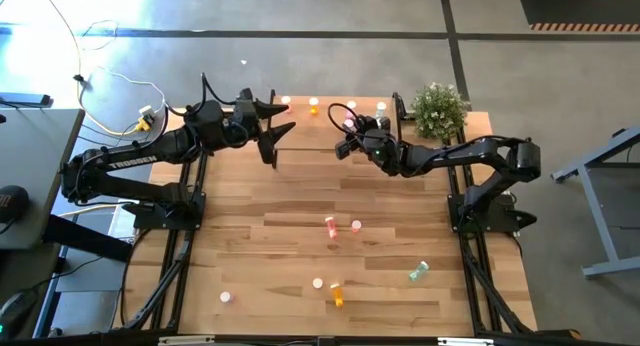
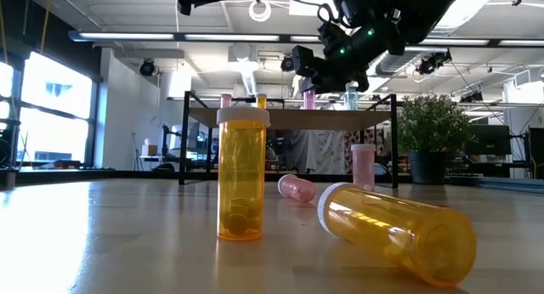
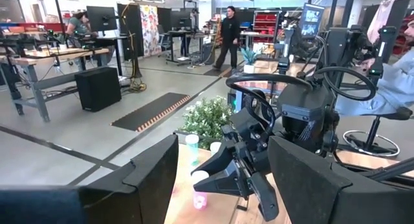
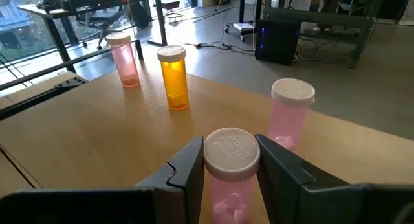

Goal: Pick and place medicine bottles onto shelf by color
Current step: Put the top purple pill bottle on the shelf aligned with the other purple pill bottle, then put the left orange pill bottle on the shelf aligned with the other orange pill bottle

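Pink and see-through, a little bottle point(image 4: 231, 169) sits right between the two dark fingers of the right gripper point(image 4: 228, 175), which pinch it on both sides just under its pale cap. It is standing up over the shelf point(image 4: 97, 136), and it cannot be told if its bottom touches the wood yet. Just past the jaws stands a second pink bottle point(image 4: 289, 114), close by on one side. Farther ahead stand an orange bottle point(image 4: 174, 78) and a third pink one point(image 4: 124, 58), well apart from the jaws. These bottles look very light, hard and smooth, so they could slip or tip over with a small bump. A few pills lie loose in the bottom of the held one. The best place to hold looks like the round side near the top, as the fingers do now. When the jaws open, they should likely spread only a little, because the near pink bottle leaves small room on that side. The other side has plenty of bare wood. The shelf edge drops off beyond the far bottles. The left gripper point(image 1: 272, 126) hangs with its jaws wide and empty near the shelf's other end. More bottles wait down on the table point(image 1: 250, 236), some standing and some lying flat.
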Motion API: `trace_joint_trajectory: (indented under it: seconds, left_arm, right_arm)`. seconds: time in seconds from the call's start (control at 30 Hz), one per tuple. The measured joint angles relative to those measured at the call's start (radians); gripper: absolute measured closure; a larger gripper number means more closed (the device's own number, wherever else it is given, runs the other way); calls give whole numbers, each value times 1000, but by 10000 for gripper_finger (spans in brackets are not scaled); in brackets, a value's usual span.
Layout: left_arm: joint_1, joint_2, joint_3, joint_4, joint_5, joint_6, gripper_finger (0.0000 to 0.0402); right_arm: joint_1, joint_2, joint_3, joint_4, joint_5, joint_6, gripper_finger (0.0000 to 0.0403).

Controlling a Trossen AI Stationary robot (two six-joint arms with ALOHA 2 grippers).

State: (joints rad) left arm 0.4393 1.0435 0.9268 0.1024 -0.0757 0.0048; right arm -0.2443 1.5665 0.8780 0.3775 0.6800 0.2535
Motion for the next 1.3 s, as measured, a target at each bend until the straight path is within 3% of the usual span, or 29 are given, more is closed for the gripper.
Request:
trace_joint_trajectory:
  seconds: [0.5, 0.87, 1.07, 1.17, 1.3]
  left_arm:
    - [0, 0, 0, -1, 0, 0, 174]
    - [0, 0, 0, -9, 1, 0, 174]
    - [0, 0, 0, -97, 9, 0, 174]
    - [-2, 0, 0, -170, 38, -4, 174]
    - [-31, -6, 0, -260, 53, -40, 174]
  right_arm:
    - [3, -1, 0, 0, 15, 16, 236]
    - [3, -8, 0, 81, 24, -42, 231]
    - [0, -89, 13, 97, 51, -96, 231]
    - [13, -157, 57, 19, 29, -115, 231]
    - [51, -236, 138, -236, -41, -58, 231]
